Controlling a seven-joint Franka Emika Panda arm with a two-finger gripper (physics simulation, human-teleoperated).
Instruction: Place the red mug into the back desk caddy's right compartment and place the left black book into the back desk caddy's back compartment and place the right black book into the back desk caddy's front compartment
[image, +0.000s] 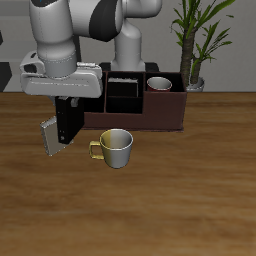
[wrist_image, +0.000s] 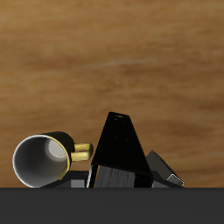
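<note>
My gripper (image: 68, 106) is shut on the top of the right black book (image: 68, 124), which stands upright at or just above the tabletop. The book also shows in the wrist view (wrist_image: 118, 150); my fingertips show at the bottom there. The dark-brown back desk caddy (image: 150, 112) stands behind it. The left black book (image: 125, 92) stands in one of the caddy's compartments. The red mug (image: 160, 84) sits in the compartment beside it, and only its rim and pale inside show.
A grey book (image: 49, 136) stands right beside the held book, also in the wrist view (wrist_image: 166, 171). A cream mug with a yellow handle (image: 115, 147) (wrist_image: 39, 162) stands close by, nearer the table's front edge. A potted plant (image: 195, 45) stands behind the caddy.
</note>
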